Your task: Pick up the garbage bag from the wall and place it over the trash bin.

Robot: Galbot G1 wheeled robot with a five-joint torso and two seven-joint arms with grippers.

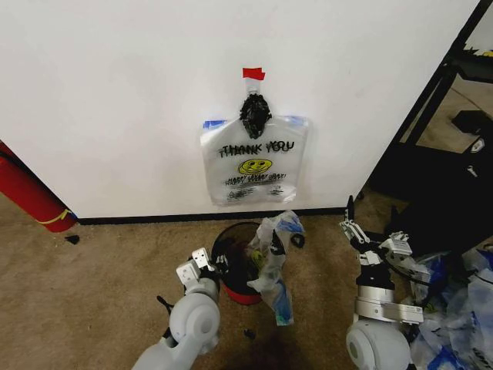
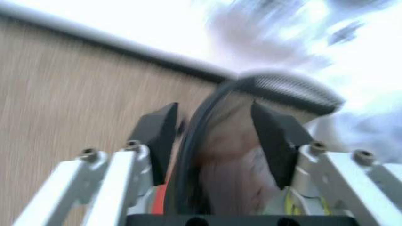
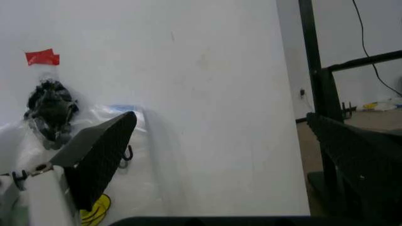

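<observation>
On the wall, the garbage bag (image 1: 255, 159) hangs flat below one red tape strip (image 1: 253, 73) and one black knotted clump (image 1: 255, 112). Low on the carpet, the left gripper (image 1: 213, 264) reaches forward to the trash bin (image 1: 231, 239), its fingers (image 2: 162, 134) spread either side of the rim. One more crumpled bag (image 1: 275, 262) drapes over the bin's right side. Right of the bin, the right gripper (image 1: 353, 223) points up toward the wall, jaws wide apart, holding nothing.
</observation>
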